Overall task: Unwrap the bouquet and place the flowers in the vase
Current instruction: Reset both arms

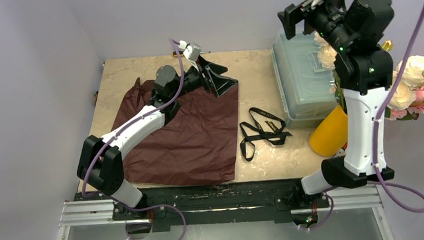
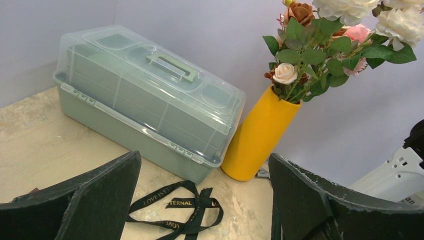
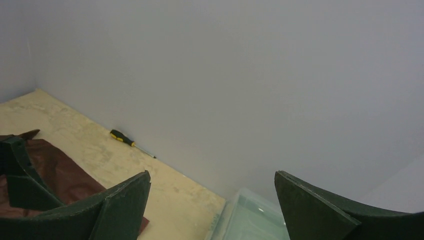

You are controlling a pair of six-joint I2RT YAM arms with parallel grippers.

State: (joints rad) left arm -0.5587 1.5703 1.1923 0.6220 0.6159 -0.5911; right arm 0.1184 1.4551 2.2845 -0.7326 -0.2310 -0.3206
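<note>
Though the top cam skews it, the vase [image 1: 328, 132] stands upright on the table [image 1: 251, 62], long axis vertical, mouth up. The left wrist cam shows the same vase [image 2: 257, 135] w/ its base on the tabletop. The flowers [image 1: 413, 82] are in it, stems down the mouth, heads & leaves fanning up and out to the right of the vase; the left wrist cam shows green leaves crowding the rim and the flowers [image 2: 320, 47] spreading above it.

A plastic box [image 1: 302, 81] sits just behind the vase, clear lid shut, handle on top [image 2: 145, 95]; I can't tell what's inside. The ribbon [image 1: 261, 131] lies loose on the table left of the vase, in front of the box, also seen low on the left wrist cam [image 2: 175, 207]. The maroon paper [image 1: 194, 138] lies spread flat further left of the vase, past the ribbon.

My left claw [image 1: 218, 78] hangs well above the paper's far corner, well left of the vase, spread fully wide, nothing in it [image 2: 204, 167]. My right claw [image 1: 298, 17] is raised high, beyond the vase and above the box, also fully wide and holding nothing [image 3: 212, 175].
</note>
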